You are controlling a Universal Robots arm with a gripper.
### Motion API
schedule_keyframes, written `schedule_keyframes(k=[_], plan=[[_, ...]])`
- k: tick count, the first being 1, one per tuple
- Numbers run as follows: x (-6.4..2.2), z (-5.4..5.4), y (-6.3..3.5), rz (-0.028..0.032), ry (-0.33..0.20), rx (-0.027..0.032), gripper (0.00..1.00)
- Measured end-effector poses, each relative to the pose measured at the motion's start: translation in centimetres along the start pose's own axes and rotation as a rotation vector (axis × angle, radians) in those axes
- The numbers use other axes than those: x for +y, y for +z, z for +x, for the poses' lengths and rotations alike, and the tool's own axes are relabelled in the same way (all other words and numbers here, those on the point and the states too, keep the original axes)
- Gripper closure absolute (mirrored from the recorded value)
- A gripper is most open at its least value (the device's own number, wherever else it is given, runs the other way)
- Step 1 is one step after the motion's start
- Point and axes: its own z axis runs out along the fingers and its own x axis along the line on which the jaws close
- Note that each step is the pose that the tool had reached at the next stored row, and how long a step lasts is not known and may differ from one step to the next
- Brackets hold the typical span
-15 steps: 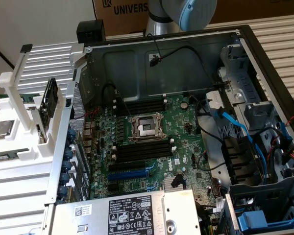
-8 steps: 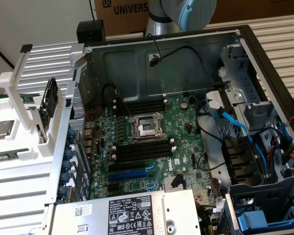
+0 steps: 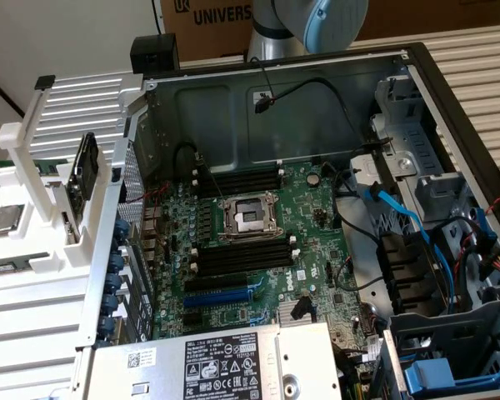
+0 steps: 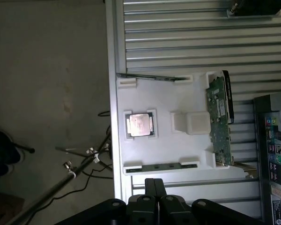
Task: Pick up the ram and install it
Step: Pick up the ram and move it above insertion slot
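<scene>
My gripper (image 4: 154,182) hangs shut and holds nothing, high above a white parts tray (image 4: 164,101) beside the computer case. One ram stick (image 4: 161,166) stands on edge in the tray's clips just ahead of my fingertips. A second ram stick (image 4: 152,78) stands on edge at the tray's far side. In the exterior view the tray (image 3: 33,292) lies at the left of the open case, with a green ram edge (image 3: 43,166) showing on it. Black memory slots (image 3: 246,254) flank the CPU socket (image 3: 248,218) on the motherboard.
A CPU chip (image 4: 139,124) and an upright green expansion card (image 4: 220,119) also sit in the tray. The case wall (image 3: 108,250) rises between tray and motherboard. Blue and black cables (image 3: 400,217) crowd the case's right side. A tripod (image 4: 70,173) stands on the floor.
</scene>
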Motion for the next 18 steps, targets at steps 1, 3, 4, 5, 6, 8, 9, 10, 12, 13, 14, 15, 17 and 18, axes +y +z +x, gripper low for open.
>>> schedule_keyframes(k=[1,3,4,5,6,8,9,10,12,13,14,15,17,18], plan=[[0.0,0.0,0.0,0.0,0.0,0.0001,0.9],[0.02,0.01,0.0,0.0002,0.0,0.0,0.9],[0.09,0.06,0.0,0.0009,-0.002,-0.0004,0.9],[0.12,0.06,0.0,0.0008,-0.015,0.0003,0.9],[0.11,0.06,0.0,0.0005,-0.034,0.0011,0.9],[0.11,0.06,0.01,-0.0004,-0.072,0.0029,0.9],[0.11,0.06,0.0,-0.0011,-0.108,0.0047,0.9],[0.11,0.06,0.01,-0.0019,-0.144,0.0064,0.9],[0.11,0.06,0.0,-0.0032,-0.2,0.0092,0.9],[0.11,0.06,0.0,-0.0035,-0.219,0.0101,0.9],[0.11,0.06,0.0,-0.0039,-0.235,0.0108,0.9],[0.11,0.06,0.01,-0.0043,-0.254,0.0118,0.9],[0.11,0.06,0.01,-0.0063,-0.345,0.0161,0.9],[0.11,0.06,0.01,-0.0067,-0.364,0.017,0.9]])
